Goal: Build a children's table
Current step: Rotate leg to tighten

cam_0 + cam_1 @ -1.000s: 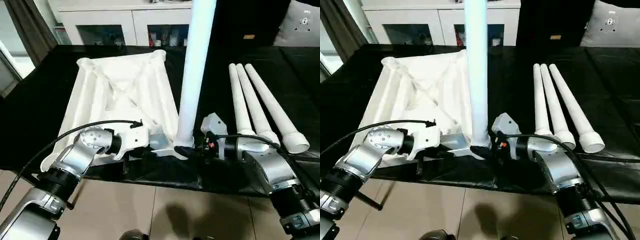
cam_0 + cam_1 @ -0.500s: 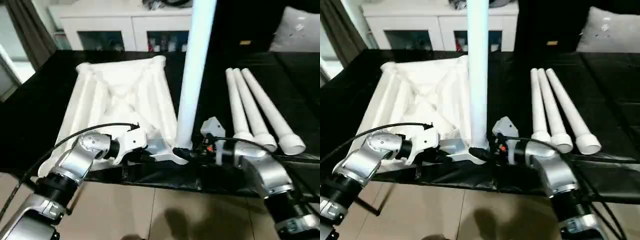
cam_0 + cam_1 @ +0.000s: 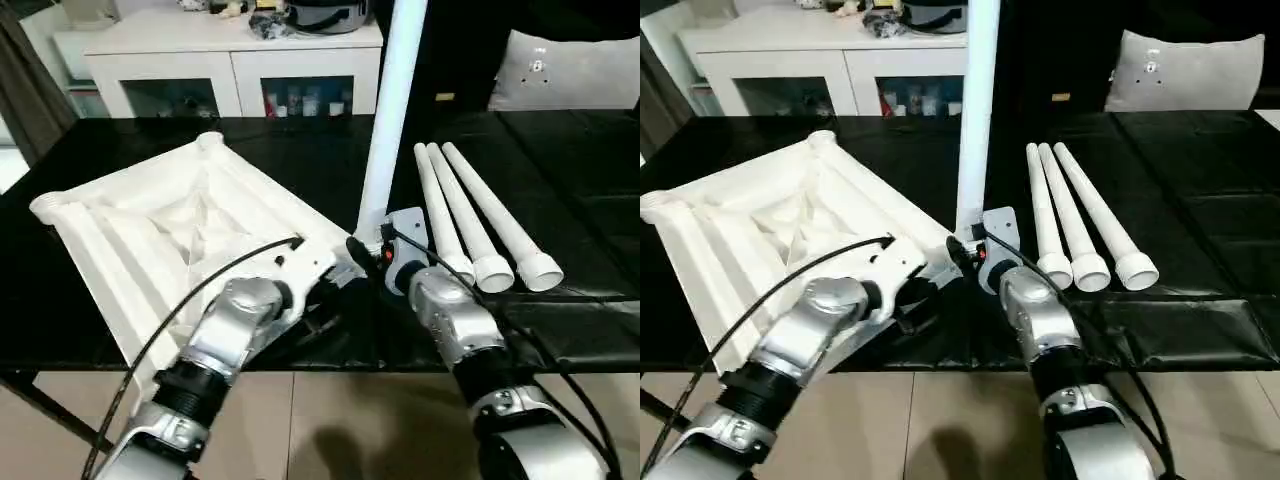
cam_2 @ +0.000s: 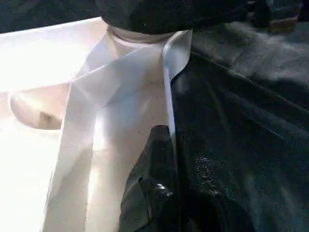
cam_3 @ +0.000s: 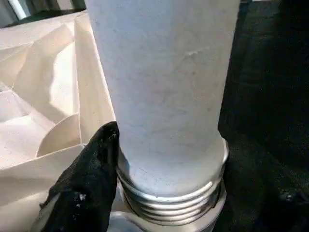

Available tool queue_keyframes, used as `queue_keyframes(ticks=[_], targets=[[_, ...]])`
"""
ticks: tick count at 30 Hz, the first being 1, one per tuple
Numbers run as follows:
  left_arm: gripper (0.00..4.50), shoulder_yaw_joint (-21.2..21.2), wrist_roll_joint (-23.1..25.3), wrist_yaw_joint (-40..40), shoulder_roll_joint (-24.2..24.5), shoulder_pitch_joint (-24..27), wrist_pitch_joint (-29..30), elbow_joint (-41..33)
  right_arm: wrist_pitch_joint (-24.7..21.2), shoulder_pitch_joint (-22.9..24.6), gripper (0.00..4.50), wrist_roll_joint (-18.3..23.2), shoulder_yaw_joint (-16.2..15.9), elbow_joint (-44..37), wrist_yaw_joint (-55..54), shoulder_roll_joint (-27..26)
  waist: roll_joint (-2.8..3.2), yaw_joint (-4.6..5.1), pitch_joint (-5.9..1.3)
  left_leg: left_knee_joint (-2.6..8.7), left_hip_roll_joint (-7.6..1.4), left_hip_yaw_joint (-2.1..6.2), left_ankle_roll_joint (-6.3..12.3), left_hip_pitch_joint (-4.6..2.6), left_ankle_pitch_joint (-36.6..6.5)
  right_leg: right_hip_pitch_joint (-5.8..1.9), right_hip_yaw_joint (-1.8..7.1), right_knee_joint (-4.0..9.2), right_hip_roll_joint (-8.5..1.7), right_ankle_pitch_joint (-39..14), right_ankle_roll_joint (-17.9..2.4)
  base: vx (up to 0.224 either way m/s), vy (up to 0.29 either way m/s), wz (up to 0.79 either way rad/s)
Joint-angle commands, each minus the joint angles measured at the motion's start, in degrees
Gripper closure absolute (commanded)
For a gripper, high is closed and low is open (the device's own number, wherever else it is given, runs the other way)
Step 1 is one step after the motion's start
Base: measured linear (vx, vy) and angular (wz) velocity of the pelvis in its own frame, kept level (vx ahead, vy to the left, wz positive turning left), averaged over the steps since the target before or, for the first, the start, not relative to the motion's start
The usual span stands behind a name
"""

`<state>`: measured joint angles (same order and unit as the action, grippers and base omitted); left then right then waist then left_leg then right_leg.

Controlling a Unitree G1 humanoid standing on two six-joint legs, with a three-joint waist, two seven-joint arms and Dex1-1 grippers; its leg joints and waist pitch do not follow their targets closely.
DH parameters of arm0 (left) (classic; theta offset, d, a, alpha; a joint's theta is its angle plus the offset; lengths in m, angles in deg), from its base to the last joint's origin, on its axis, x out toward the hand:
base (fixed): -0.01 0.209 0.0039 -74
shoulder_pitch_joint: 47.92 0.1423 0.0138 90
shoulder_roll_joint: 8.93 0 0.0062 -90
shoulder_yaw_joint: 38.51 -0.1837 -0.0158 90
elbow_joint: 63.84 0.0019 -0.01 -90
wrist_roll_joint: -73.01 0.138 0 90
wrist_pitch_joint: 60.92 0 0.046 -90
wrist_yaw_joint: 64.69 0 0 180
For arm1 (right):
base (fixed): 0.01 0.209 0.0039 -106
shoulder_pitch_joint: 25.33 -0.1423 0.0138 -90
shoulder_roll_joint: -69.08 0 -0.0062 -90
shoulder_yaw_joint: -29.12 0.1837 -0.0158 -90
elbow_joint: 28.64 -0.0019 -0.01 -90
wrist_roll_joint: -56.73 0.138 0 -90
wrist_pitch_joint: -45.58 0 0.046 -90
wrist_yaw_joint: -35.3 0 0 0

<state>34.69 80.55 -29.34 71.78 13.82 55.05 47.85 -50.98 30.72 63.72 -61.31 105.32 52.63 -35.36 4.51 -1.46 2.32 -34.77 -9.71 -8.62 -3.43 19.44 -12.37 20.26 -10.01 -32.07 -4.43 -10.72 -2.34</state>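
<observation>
The children's table lies as parts on a black tabletop. Its white top (image 3: 170,220) rests upside down, ribs up, set at an angle. One white leg (image 3: 388,110) stands upright in the top's near right corner socket, a threaded ring (image 5: 169,203) showing at its foot. My right gripper (image 3: 365,250) is shut around that leg's base, one black finger (image 5: 87,188) pressed against it. My left gripper (image 3: 325,290) is shut on the top's thin rim beside the same corner, with a finger (image 4: 154,183) against the white edge. Three more legs (image 3: 470,215) lie side by side to the right.
A white cabinet (image 3: 230,60) with glass doors stands behind the black table. A pale cushion (image 3: 570,70) sits at the back right. The black table's front edge (image 3: 560,365) runs just below my grippers, with tiled floor beneath. A black cable loops over my left forearm.
The head camera has shifted. The table top has swung round its near right corner, its far end going left. The leg stays upright, and my right jaws have narrowed on its base.
</observation>
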Motion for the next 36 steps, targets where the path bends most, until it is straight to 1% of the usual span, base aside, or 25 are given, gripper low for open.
queue_keyframes(ticks=[1,2,3,4,5,6,7,8,9,10,12,13,15,17,19,20,22,23,24,25,27,31,32,34,36], targets=[[4.50,-1.9,-1.8,0.4,-2.1,-2.5,-2.9,-3.5,-2.5,0.9,1.08,1.8,0.6,4.4,0.1,-1.8,-0.36,0.16,-2.63,4.83,-3.73,1.99,2.50,-0.05,-21.0,-1.61,3.92,5.54,-6.36,-25.6,-2.9,0.000,0.000,0.00],[4.50,-1.3,-1.4,-0.1,-1.3,-2.6,-3.0,-3.1,-1.6,1.0,1.08,1.9,1.1,4.4,1.0,-1.6,-0.41,0.01,-2.75,4.93,-3.87,1.94,2.84,0.15,-19.4,-1.68,4.24,5.14,-6.36,-23.6,-3.8,0.000,0.000,0.00],[4.50,-0.8,-0.9,-0.5,-0.5,-2.8,-3.3,-2.4,-0.4,1.2,0.96,1.7,1.0,4.0,2.0,-1.2,-0.34,-0.24,-2.99,4.89,-4.07,1.87,3.21,0.13,-17.6,-1.71,4.50,4.79,-6.44,-21.4,-4.9,0.000,0.000,0.00],[4.50,-0.4,-0.6,-0.7,0.1,-3.0,-3.7,-1.7,0.3,1.6,0.79,1.5,0.7,3.4,3.0,-0.8,-0.48,-0.50,-3.06,4.82,-4.06,1.59,3.59,0.17,-15.9,-1.59,4.76,4.54,-6.35,-19.2,-5.8,0.000,0.000,0.00],[4.50,-0.3,-0.6,-0.7,0.1,-3.0,-3.8,-1.6,0.3,1.6,0.67,1.5,0.7,3.3,3.0,-0.8,-0.25,-0.58,-3.13,4.82,-4.10,1.62,3.79,0.30,-15.1,-1.70,4.78,4.29,-6.33,-18.4,-6.3,0.000,0.000,0.00],[4.50,0.3,0.0,-0.8,1.3,-3.4,-4.9,0.1,1.5,2.6,0.67,1.2,-0.1,1.1,4.9,0.2,-0.32,-0.78,-3.38,4.69,-4.01,1.52,4.38,0.63,-13.2,-1.81,4.79,4.07,-6.18,-16.7,-6.5,0.000,0.000,0.00],[4.50,0.6,0.1,-0.7,1.9,-3.7,-5.5,1.1,1.8,3.3,0.62,1.3,-0.3,-0.3,5.9,0.8,-0.36,-0.94,-3.54,4.52,-3.99,1.37,4.82,0.65,-12.0,-1.74,4.89,4.01,-6.10,-15.7,-6.5,0.000,0.000,0.00],[4.50,0.9,0.3,-0.5,2.6,-4.0,-6.2,2.2,2.3,4.2,0.58,1.6,-0.6,-2.0,7.1,1.6,-0.56,-1.30,-4.00,4.10,-3.91,1.21,5.66,0.94,-7.8,-1.87,5.20,3.19,-6.30,-11.0,-7.5,0.000,0.000,0.00],[4.50,1.0,0.3,-0.4,2.7,-4.0,-6.3,2.4,2.4,4.4,0.35,1.7,-0.6,-2.3,7.4,1.8,-0.71,-1.31,-4.07,4.03,-3.84,1.22,6.51,1.50,-5.7,-2.19,5.15,2.75,-6.22,-8.7,-7.9,0.000,0.000,0.00],[4.50,1.3,0.2,0.4,3.8,-4.2,-7.2,3.5,2.5,6.1,0.25,1.7,-0.8,-5.4,9.7,3.5,-0.91,-1.61,-4.08,3.65,-3.71,1.17,8.05,2.14,-3.1,-2.11,5.17,2.29,-6.11,-6.7,-7.8,0.000,0.000,0.00],[4.50,1.3,0.0,1.3,4.6,-4.3,-7.8,4.0,2.5,7.3,0.21,1.6,-1.0,-7.7,11.7,4.9,-0.75,-2.15,-4.47,3.29,-3.89,1.10,9.39,2.02,-0.6,-1.87,5.21,1.79,-6.08,-4.3,-8.0,0.000,0.000,0.00],[4.50,1.0,-0.1,2.1,5.4,-4.3,-8.3,4.3,2.7,8.2,0.17,1.5,-1.4,-9.4,13.3,6.1,-0.79,-2.21,-4.36,3.28,-3.90,1.11,9.90,2.15,-0.1,-1.86,5.17,1.77,-5.98,-3.9,-8.0,0.000,0.000,0.00],[4.50,0.7,-0.1,3.0,6.1,-4.1,-8.9,4.4,2.4,9.0,0.08,1.5,-1.6,-11.0,14.6,7.2,-0.80,-2.23,-4.27,3.31,-4.08,1.08,10.24,2.13,-0.5,-1.73,5.06,1.82,-5.97,-4.6,-8.3,0.000,0.000,0.00],[4.50,-0.5,-0.4,6.8,8.3,-3.6,-11.2,5.1,0.9,10.9,0.08,2.1,-2.2,-16.8,19.4,11.5,-0.94,-2.40,-4.39,3.21,-4.09,1.08,10.61,2.10,-0.2,-1.77,5.13,1.68,-5.87,-4.6,-8.1,0.000,0.000,0.00],[4.50,-1.1,-0.4,8.4,9.2,-3.3,-12.4,5.2,0.1,11.1,0.08,2.5,-2.4,-18.5,21.2,13.0,-0.96,-2.43,-4.44,3.04,-4.18,1.22,11.54,2.21,0.9,-1.57,5.19,1.33,-5.68,-2.8,-8.0,0.000,0.000,0.00],[4.50,-1.7,-0.4,10.1,10.1,-3.0,-13.6,5.3,-0.7,11.2,0.08,2.9,-2.6,-20.2,22.9,14.5,-0.94,-2.40,-4.26,3.00,-4.14,1.04,11.73,2.25,0.2,-1.27,5.27,1.51,-5.72,-3.7,-8.1,0.000,0.000,0.00],[4.50,-2.2,-0.5,11.8,10.8,-2.7,-14.6,5.5,-1.5,11.2,0.08,3.2,-2.9,-21.8,24.7,15.9,-0.90,-2.56,-3.89,3.27,-4.01,0.78,10.36,2.11,-3.3,-1.19,5.13,2.36,-5.75,-9.8,-7.3,0.000,0.000,0.00],[4.50,-2.6,-0.6,13.2,11.5,-2.5,-15.8,5.5,-2.4,11.2,0.08,3.4,-3.2,-23.1,26.3,17.1,-0.79,-2.64,-3.86,3.28,-3.98,0.74,9.97,2.06,-3.7,-1.18,5.10,2.53,-5.70,-11.0,-7.1,0.000,0.000,0.00],[4.50,-2.8,-0.6,13.7,11.7,-2.5,-16.1,5.5,-2.5,11.2,0.08,3.5,-3.4,-23.4,26.9,17.4,-0.91,-2.70,-3.90,3.34,-4.06,0.77,9.40,2.07,-3.9,-1.20,5.19,2.53,-5.65,-11.7,-6.6,0.000,0.000,0.00],[4.50,-3.8,-0.7,16.2,12.9,-2.2,-17.2,5.4,-3.1,10.9,0.08,3.6,-4.1,-24.7,29.9,19.4,-0.90,-2.77,-3.82,3.40,-4.07,0.81,9.34,2.07,-4.2,-1.17,5.15,2.59,-5.60,-12.0,-6.5,0.000,0.000,0.00],[4.50,-4.9,-0.8,19.3,14.4,-1.9,-20.2,5.3,-4.2,10.4,0.08,4.0,-4.9,-25.8,32.9,21.1,-0.75,-3.39,-3.99,3.26,-4.19,0.82,9.55,1.86,-3.6,-1.01,5.32,2.34,-5.57,-10.6,-6.6,0.000,0.000,0.00],[4.50,-6.9,-2.0,27.7,17.6,-1.3,-23.3,3.6,-5.2,9.8,0.08,4.9,-7.4,-27.6,41.5,25.3,-0.95,-4.32,-4.07,3.30,-4.31,0.58,9.51,1.69,-3.6,-0.94,5.43,1.97,-5.60,-9.3,-7.2,0.000,0.000,0.00],[4.50,-7.2,-2.1,28.8,18.1,-1.2,-23.8,3.5,-5.7,9.8,0.08,5.0,-7.6,-27.9,42.5,25.8,-0.83,-4.61,-4.09,3.28,-4.48,0.61,9.59,1.71,-3.3,-0.93,5.52,1.77,-5.65,-9.0,-7.4,0.000,0.000,0.00],[4.50,-7.8,-2.3,31.6,19.3,-1.0,-25.8,3.2,-5.6,9.4,0.08,4.9,-8.3,-27.7,45.0,26.6,-0.93,-5.12,-4.10,3.26,-4.43,0.51,9.39,1.61,-3.4,-0.82,5.54,1.82,-5.66,-9.5,-7.5,0.000,0.000,0.00],[4.50,-8.2,-2.4,32.8,20.0,-1.0,-26.8,3.1,-5.5,9.2,0.08,5.1,-8.7,-27.5,46.4,26.8,-0.94,-5.26,-4.13,3.33,-4.54,0.49,9.01,1.54,-3.4,-0.76,5.59,1.71,-5.67,-9.5,-7.7,0.000,0.000,0.00]])
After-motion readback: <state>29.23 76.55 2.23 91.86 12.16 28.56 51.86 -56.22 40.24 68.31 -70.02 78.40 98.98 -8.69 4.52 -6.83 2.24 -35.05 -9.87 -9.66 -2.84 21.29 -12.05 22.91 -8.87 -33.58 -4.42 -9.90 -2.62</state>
